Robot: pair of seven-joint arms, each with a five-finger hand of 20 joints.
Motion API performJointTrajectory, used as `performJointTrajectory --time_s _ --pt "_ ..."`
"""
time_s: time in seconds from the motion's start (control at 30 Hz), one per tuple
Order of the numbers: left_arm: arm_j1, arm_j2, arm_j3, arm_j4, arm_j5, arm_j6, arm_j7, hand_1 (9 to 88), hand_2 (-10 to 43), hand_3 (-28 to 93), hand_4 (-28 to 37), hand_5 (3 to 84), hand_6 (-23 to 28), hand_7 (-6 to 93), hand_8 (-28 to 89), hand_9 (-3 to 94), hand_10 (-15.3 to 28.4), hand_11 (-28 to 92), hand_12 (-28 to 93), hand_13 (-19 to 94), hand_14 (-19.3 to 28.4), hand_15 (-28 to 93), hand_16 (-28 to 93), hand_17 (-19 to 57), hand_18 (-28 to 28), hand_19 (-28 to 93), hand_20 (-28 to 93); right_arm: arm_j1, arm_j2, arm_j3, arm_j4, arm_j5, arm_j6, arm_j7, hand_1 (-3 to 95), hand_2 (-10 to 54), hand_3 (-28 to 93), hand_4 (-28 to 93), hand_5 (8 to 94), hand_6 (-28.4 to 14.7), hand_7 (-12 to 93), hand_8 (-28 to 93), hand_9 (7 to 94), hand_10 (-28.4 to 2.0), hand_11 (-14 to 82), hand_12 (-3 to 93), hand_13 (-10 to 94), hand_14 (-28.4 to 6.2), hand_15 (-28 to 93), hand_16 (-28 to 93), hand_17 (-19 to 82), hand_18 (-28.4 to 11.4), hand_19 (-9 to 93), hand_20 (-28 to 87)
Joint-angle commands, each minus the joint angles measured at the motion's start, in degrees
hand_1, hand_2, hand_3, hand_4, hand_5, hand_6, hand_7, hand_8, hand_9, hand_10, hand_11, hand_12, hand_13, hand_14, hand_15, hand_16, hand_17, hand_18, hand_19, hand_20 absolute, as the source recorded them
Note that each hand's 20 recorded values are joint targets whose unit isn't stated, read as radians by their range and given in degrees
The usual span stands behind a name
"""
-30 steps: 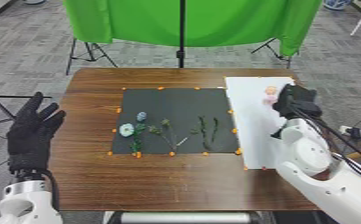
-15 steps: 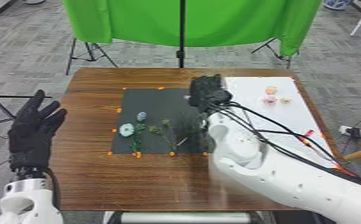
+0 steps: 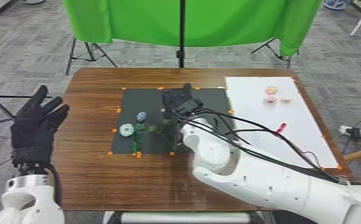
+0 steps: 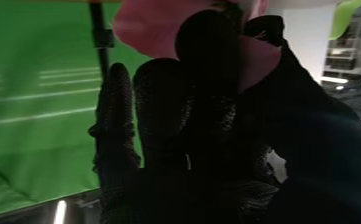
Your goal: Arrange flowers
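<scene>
Overall, we find the brown wooden table [image 3: 105, 185] with a broad wood strip between its near edge and the dark mat [image 3: 145, 104]. The white sheet [image 3: 247, 100] lies along the mat's right edge. We note the left hand [image 3: 34, 132] by the table's left edge, fingers spread. The right hand [image 3: 181, 101], over the mat, pinches a pink flower [image 4: 148, 25]. We record a pale flower [image 3: 127, 130] near the mat's left edge and small blooms [image 3: 271, 90] on the sheet.
</scene>
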Motion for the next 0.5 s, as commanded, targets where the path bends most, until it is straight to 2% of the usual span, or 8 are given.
performJointTrajectory --time_s 0.03,0.07,0.13,0.3,0.33,0.5 --pt "-0.54 -0.21 0.49 0.58 0.26 -0.44 -1.24 21.6 6.8 82 -28.3 34.1 6.7 7.8 -8 32.0 18.4 24 10 20 25.8 55 -11 -10.2 25.5 51 7 1.80 -2.21 -1.86 -0.02 -1.65 -2.86 -1.46 52.0 -9.5 70 -28 84.8 4.1 19 -1 86.0 -5.9 34.9 36.3 68 -7.0 74 24 17 -18.8 75 30" --pt "-0.50 0.59 0.80 0.62 -0.40 0.00 -0.47 21.7 6.8 82 -28.3 34.1 6.7 7.8 -8 32.0 18.4 24 10 20 25.8 55 -11 -10.2 25.5 51 7 1.83 -2.24 -2.06 -0.08 -1.74 -3.51 -1.79 51.9 -9.5 70 -28 84.3 4.3 18 -1 85.6 -5.9 35.2 36.4 68 -7.0 74 24 17 -18.8 74 30" --pt "-0.59 0.94 0.88 0.72 -0.72 0.09 -0.42 21.7 6.8 82 -28.3 34.1 6.8 7.8 -8 32.0 18.4 24 10 20 25.8 55 -11 -10.2 25.5 51 7 1.35 -2.54 -2.12 0.29 -2.61 -4.22 -2.42 51.1 -9.5 69 -28 83.3 4.3 18 -2 84.7 -6.0 35.8 36.3 67 -7.0 74 24 16 -18.9 74 30" --pt "-0.27 0.45 0.63 0.64 -0.42 -0.18 -1.01 21.7 6.8 82 -28.3 34.1 6.7 7.8 -8 32.1 18.5 24 10 20 25.9 55 -11 -10.2 25.5 51 7 0.24 -2.87 -2.05 0.52 -3.60 -8.08 -3.21 48.7 -9.5 69 -28 78.8 4.1 18 -3 81.6 -6.4 39.0 34.4 66 -7.6 75 23 15 -19.0 73 31" --pt "-0.19 0.91 0.79 0.66 -0.72 0.02 -0.71 21.7 6.7 82 -28.3 34.1 6.7 7.8 -8 32.1 18.5 24 10 20 25.9 55 -11 -10.2 25.5 51 7 0.11 -2.87 -2.07 0.57 -3.93 -8.56 -3.26 48.1 -9.5 69 -28 78.0 4.0 17 -3 81.0 -6.5 39.6 34.2 66 -7.7 75 23 15 -19.1 73 31" --pt "0.01 0.53 0.61 0.55 -0.31 -0.02 -1.24 21.7 6.8 82 -28.3 34.1 6.7 7.8 -8 32.0 18.6 24 10 20 25.9 55 -11 -10.2 25.5 51 7 -0.51 -2.69 -1.87 0.27 -4.01 -9.62 -2.95 43.3 -9.5 74 -28 72.3 3.9 18 -6 77.5 -7.5 43.9 32.2 64 -8.2 76 22 14 -19.3 73 32"
